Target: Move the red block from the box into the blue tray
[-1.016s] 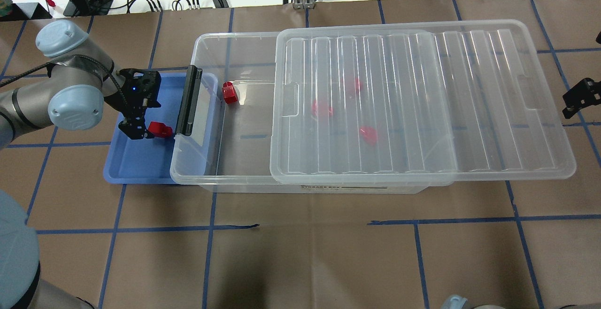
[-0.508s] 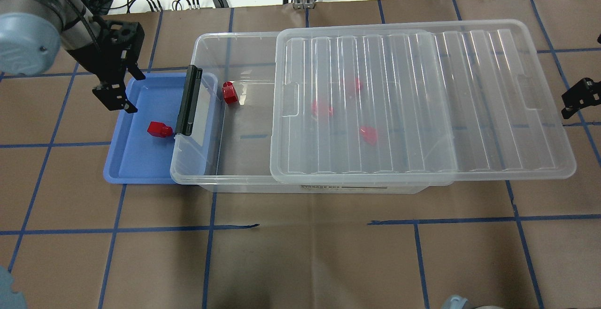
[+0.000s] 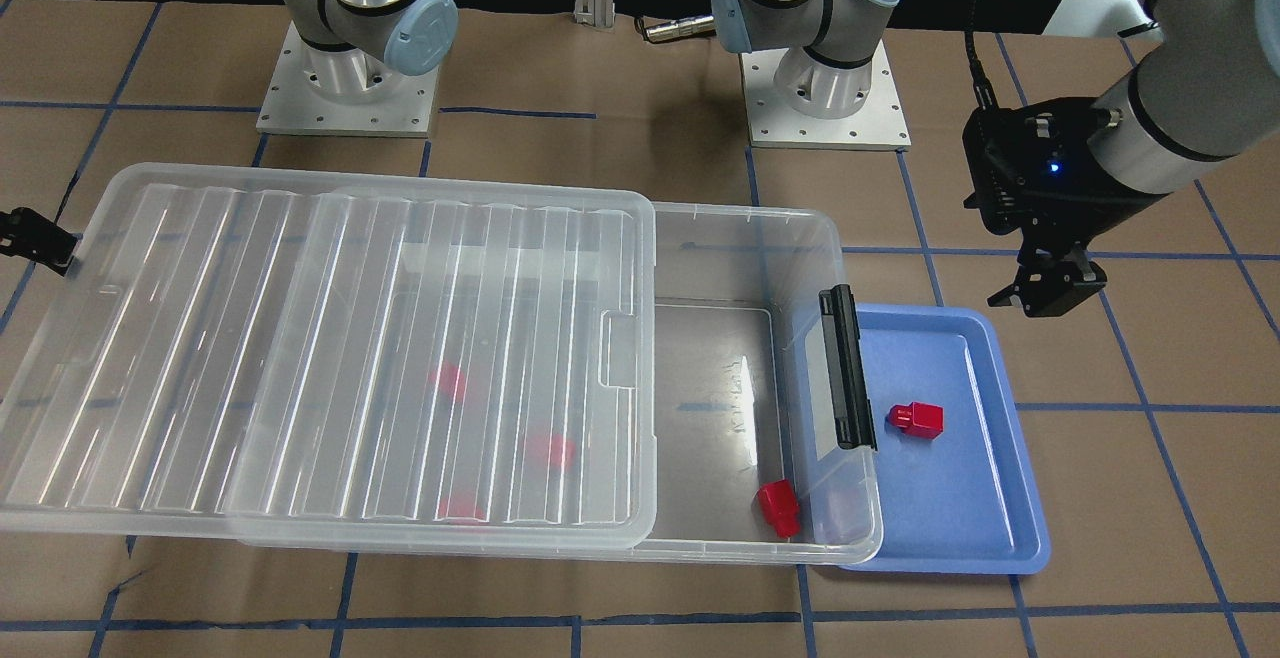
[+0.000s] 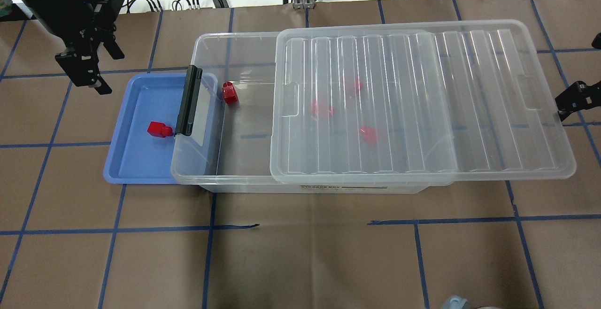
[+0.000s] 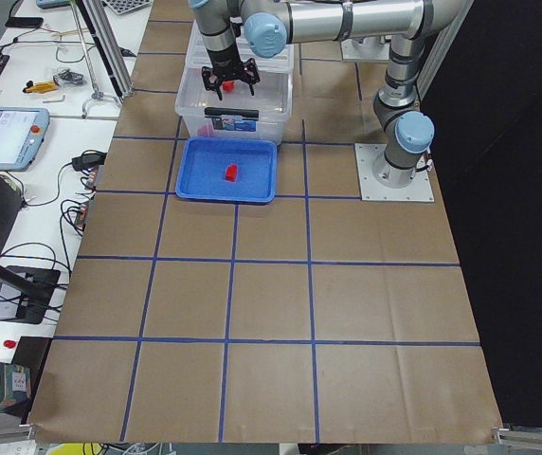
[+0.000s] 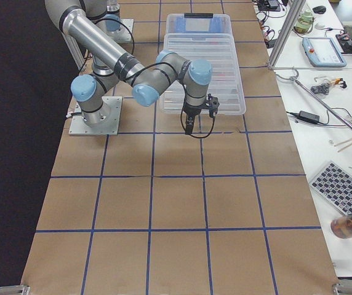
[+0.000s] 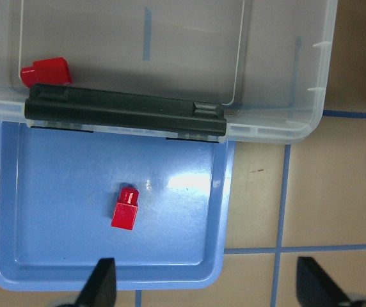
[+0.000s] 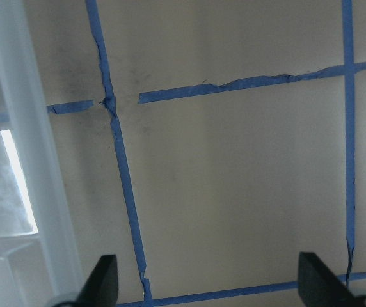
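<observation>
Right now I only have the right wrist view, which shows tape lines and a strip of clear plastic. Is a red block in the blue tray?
Observer: Yes. One red block lies on the floor of the blue tray, just beside the black latch bar of the box.
Operator: Is the left hand holding anything?
Observer: No. The left hand is open and empty, raised clear of the tray.
Operator: How many are in the box?
Observer: Four. One lies in the uncovered end, and three show blurred through the lid.
</observation>
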Motion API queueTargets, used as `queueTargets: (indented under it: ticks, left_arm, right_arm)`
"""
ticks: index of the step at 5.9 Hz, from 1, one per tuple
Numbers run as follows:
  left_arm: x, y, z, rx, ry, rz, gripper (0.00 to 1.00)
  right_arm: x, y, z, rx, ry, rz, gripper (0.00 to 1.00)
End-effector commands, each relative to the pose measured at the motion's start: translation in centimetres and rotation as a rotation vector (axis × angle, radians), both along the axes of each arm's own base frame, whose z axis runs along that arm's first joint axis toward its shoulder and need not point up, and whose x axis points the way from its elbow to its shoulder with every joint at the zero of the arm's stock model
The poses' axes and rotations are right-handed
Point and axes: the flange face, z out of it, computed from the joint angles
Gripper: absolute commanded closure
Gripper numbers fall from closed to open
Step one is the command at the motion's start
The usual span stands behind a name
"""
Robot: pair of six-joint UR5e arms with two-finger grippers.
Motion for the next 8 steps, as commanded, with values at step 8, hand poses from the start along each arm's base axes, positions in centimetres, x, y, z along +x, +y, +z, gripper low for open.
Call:
queueTargets:
  ticks: [8]
  left_arm:
    - [-11.7, 1.4, 4.8, -0.213, -0.087, 1.355, 0.02]
  right_arm:
    - [8.9, -1.8, 0.4, -0.020, -0.018, 0.052, 0.00]
